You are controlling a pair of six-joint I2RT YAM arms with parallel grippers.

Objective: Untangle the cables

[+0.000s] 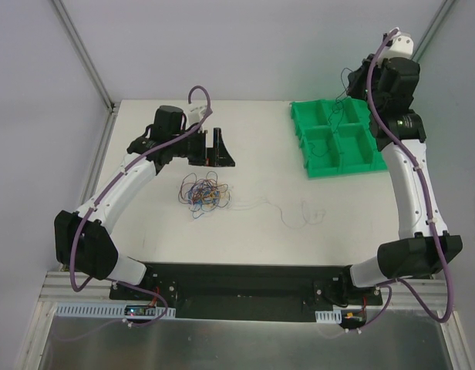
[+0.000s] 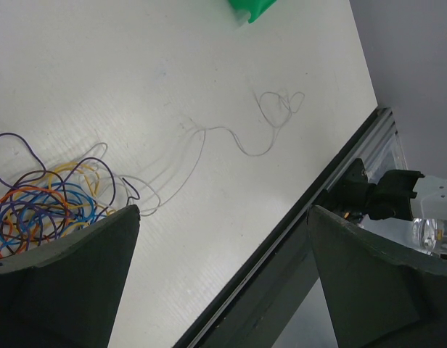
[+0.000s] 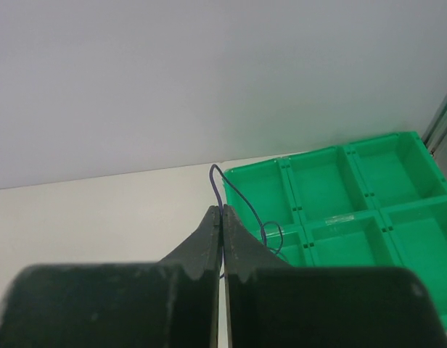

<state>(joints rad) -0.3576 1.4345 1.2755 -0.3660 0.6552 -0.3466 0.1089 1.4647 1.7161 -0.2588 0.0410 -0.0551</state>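
Cables [image 1: 200,193]: most left knotted in a heap at centre-left, under the left gripper [image 1: 210,150], jaws spread wide. One white wire [image 1: 295,212] is laid loose mid-frame. Upper right, one dark wire [image 3: 242,200] is pinched in the closed right gripper [image 3: 222,214] above the green tray [image 1: 304,146].

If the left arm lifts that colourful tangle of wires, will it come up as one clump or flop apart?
Probably floppy: the tangle lies in loose loops, and the wire pinched in the right fingers sags in curls. Likely very light, being so thin. The loops interlock, so much may rise together, trailing strands.
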